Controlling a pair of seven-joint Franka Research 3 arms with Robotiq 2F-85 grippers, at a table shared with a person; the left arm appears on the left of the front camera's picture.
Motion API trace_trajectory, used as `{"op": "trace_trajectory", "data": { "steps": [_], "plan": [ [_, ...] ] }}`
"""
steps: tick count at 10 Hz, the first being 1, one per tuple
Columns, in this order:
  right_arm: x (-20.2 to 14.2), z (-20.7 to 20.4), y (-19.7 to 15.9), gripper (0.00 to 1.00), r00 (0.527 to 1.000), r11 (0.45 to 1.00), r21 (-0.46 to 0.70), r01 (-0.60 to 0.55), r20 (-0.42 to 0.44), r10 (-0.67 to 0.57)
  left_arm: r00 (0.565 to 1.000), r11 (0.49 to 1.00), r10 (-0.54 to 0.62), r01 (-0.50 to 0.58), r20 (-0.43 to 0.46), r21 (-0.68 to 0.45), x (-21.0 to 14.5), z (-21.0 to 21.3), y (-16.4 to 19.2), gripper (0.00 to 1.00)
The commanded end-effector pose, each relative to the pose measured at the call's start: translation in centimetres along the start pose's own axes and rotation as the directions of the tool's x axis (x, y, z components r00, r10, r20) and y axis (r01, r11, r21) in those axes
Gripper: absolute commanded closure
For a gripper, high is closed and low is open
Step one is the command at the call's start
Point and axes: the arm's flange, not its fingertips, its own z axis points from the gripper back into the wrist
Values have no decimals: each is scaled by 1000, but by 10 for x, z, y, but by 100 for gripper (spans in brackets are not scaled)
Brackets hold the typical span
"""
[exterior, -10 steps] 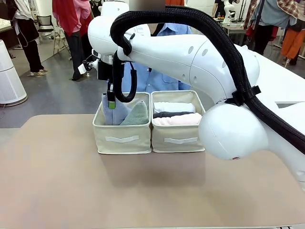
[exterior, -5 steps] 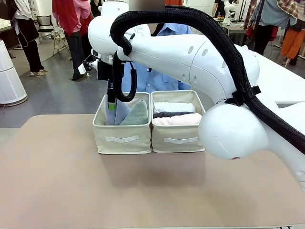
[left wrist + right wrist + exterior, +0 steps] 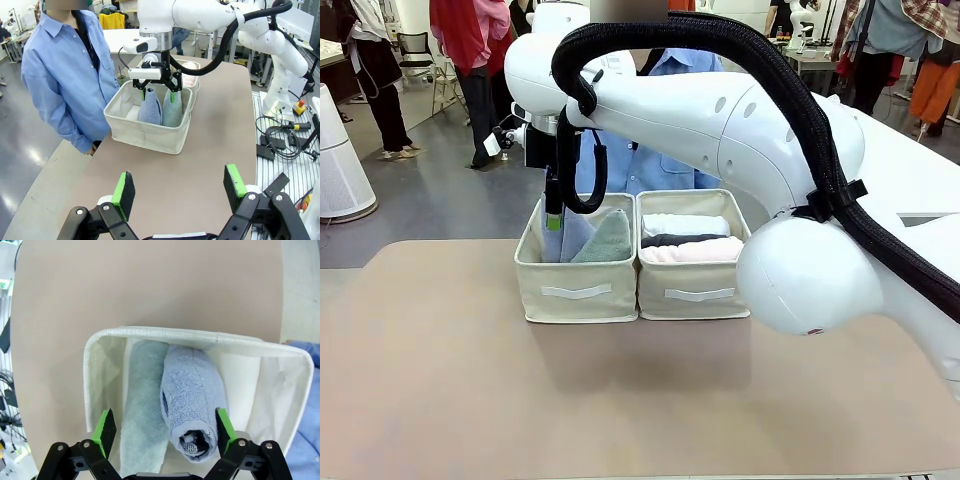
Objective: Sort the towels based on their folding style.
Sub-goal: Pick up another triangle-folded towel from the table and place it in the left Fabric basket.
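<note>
Two cloth bins stand side by side on the tan counter (image 3: 440,380). The right hand (image 3: 157,88) hangs over the left bin (image 3: 577,290), fingers spread wide and holding nothing, straddling the blue towel (image 3: 192,400) (a triangle fold standing upright). The green towel (image 3: 145,405) leans just beside it in the same bin. The right bin (image 3: 692,290) holds rolled towels: white (image 3: 685,224) at the back, dark grey (image 3: 682,240) in the middle, pink (image 3: 690,252) in front. The left hand (image 3: 179,187) hovers above the bare counter, open and empty. A person in a blue shirt (image 3: 67,75) stands at the far edge.
</note>
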Motion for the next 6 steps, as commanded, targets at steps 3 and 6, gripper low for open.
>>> {"op": "trace_trajectory", "data": {
  "steps": [3,6],
  "plan": [
    [24,27,-20,0,998,999,-39,-38,44,40,1000,1000,-25,25,13,3,-2,0,-2,7],
    [28,50,-1,0,994,991,-108,-77,63,84,1000,1000,-25,25,13,3,-2,0,-2,7]
  ]
}}
